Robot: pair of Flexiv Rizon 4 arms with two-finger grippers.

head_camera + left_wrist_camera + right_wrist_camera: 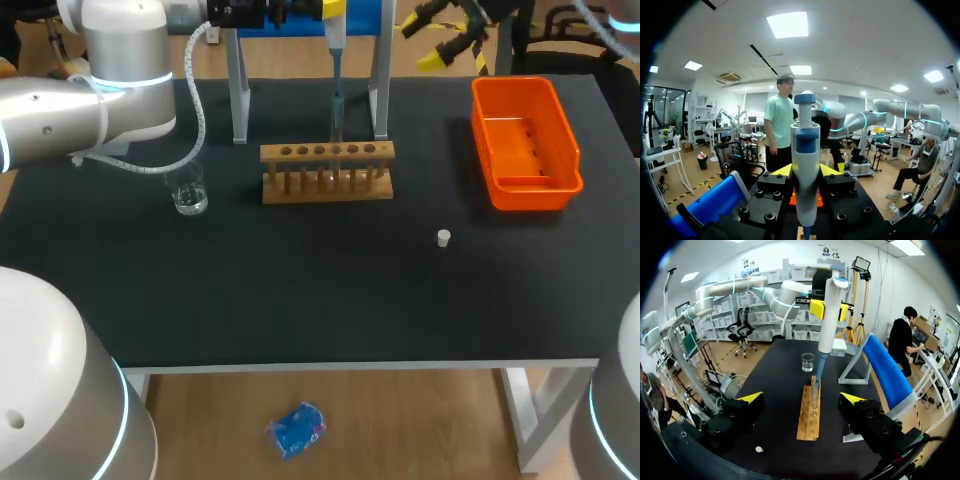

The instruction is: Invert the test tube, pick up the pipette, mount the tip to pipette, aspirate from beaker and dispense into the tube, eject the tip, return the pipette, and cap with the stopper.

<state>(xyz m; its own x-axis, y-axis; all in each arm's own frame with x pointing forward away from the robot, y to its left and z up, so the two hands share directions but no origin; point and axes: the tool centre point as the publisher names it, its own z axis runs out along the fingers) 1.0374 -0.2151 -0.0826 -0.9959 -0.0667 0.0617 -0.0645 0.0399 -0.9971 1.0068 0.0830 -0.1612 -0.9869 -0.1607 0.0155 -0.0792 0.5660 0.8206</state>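
Observation:
My left gripper (pixel 335 10) (pixel 805 172) is shut on the white and blue pipette (pixel 336 60) (pixel 805 165) (pixel 829 310), held upright above the wooden rack (pixel 327 170) (pixel 809 415). The pipette's lower end reaches down to a clear test tube (pixel 337 150) (pixel 814 395) standing in the rack. The glass beaker (pixel 189 197) (pixel 807 361) stands left of the rack. A small white stopper (pixel 444 237) (pixel 758 449) lies on the black table to the rack's right. My right gripper (pixel 435 40) (pixel 801 398) hangs open and empty, high beyond the rack's right end.
An orange bin (pixel 560 135) sits at the table's right. A blue pipette stand on metal legs (pixel 240 90) (pixel 880 372) rises just behind the rack. The black tabletop (pixel 300 290) spreads in front of the rack.

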